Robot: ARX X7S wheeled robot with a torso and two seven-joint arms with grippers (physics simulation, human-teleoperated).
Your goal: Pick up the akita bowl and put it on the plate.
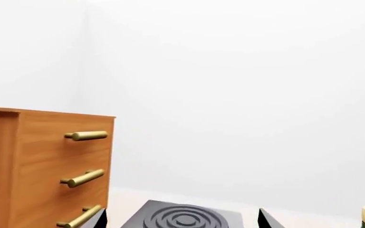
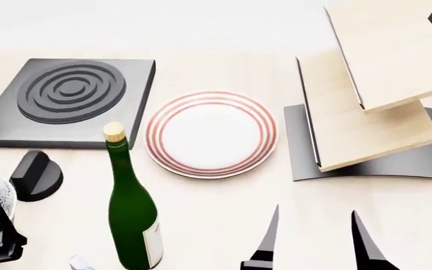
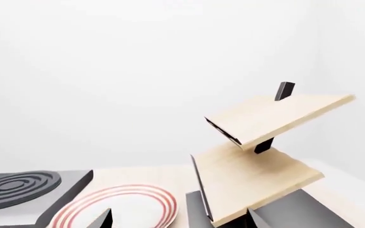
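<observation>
The plate point(image 2: 211, 134) is white with red rings and lies flat in the middle of the table, with nothing on it; it also shows in the right wrist view point(image 3: 116, 209). Of the akita bowl point(image 2: 3, 197) only a grey-patterned sliver shows at the far left, behind my left arm. My left gripper point(image 1: 184, 221) is open, its fingers wide apart and pointing toward the stove burner, with one dark finger point(image 2: 36, 175) beside the bowl. My right gripper point(image 2: 315, 225) is open and holds nothing, hovering nearer than the plate and slightly to its right.
A grey square stove burner point(image 2: 70, 93) lies at the back left. A green wine bottle point(image 2: 132, 208) stands upright in front of the plate's left side. A tilted two-tier wooden rack point(image 2: 373, 107) stands at the right. A wooden drawer cabinet point(image 1: 43, 166) is to the left of the burner.
</observation>
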